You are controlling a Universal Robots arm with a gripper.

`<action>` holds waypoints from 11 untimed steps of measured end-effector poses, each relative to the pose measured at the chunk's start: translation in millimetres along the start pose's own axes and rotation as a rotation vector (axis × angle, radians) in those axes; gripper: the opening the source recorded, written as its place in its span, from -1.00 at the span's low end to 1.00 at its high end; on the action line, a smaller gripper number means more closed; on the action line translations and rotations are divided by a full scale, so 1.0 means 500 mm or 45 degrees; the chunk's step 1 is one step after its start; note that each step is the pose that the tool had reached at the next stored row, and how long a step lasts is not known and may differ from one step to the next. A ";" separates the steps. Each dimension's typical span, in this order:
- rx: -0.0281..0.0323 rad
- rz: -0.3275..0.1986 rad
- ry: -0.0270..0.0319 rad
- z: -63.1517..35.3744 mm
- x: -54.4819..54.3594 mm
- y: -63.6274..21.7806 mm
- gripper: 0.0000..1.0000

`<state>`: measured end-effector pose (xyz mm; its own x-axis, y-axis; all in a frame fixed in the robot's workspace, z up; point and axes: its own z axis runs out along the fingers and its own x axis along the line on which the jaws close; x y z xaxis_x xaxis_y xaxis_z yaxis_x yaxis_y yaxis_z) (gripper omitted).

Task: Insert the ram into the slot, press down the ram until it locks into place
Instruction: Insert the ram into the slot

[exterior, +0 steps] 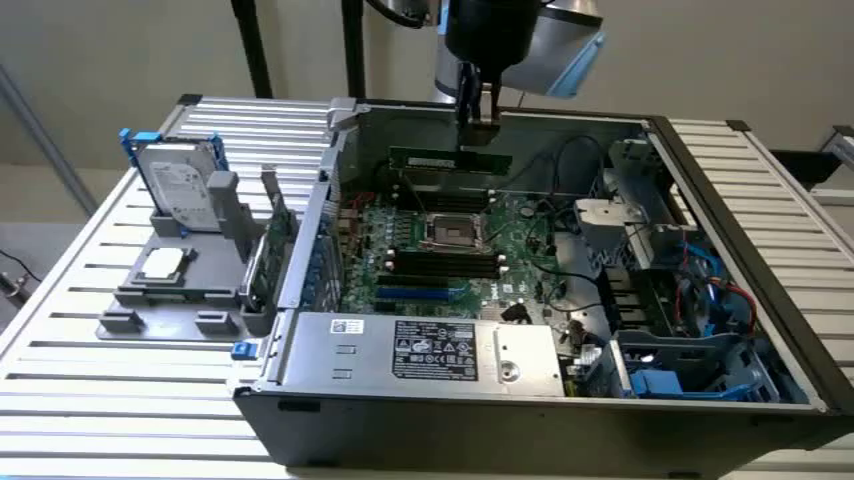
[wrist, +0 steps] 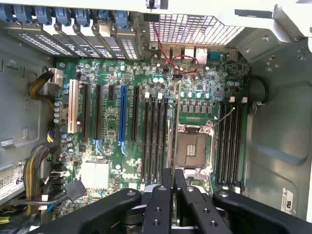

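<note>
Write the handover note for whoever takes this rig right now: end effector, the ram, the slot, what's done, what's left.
End effector: shut on the ram, gripping its upper edge, with the stick level.
Ram: inside the open case, held above the bank of black memory slots beside the CPU socket. In the wrist view its edge runs parallel to them, on the side nearest the socket.
Done: ram is in the grip and over the board.
Left: it does not look seated, so insertion and the press-down to lock are not yet done. I cannot tell which slot it lines up with.
</note>
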<state>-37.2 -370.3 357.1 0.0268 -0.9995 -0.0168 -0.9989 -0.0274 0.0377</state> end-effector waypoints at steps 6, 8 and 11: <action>0.0000 0.000 0.0000 0.000 0.000 0.000 -0.73; 0.0000 0.000 0.0000 0.000 0.000 0.000 -0.73; -0.0001 0.000 0.0007 0.000 0.000 0.000 -0.73</action>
<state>-37.2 -370.3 356.8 0.0268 -0.9995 -0.0163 -0.9989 -0.0274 0.0378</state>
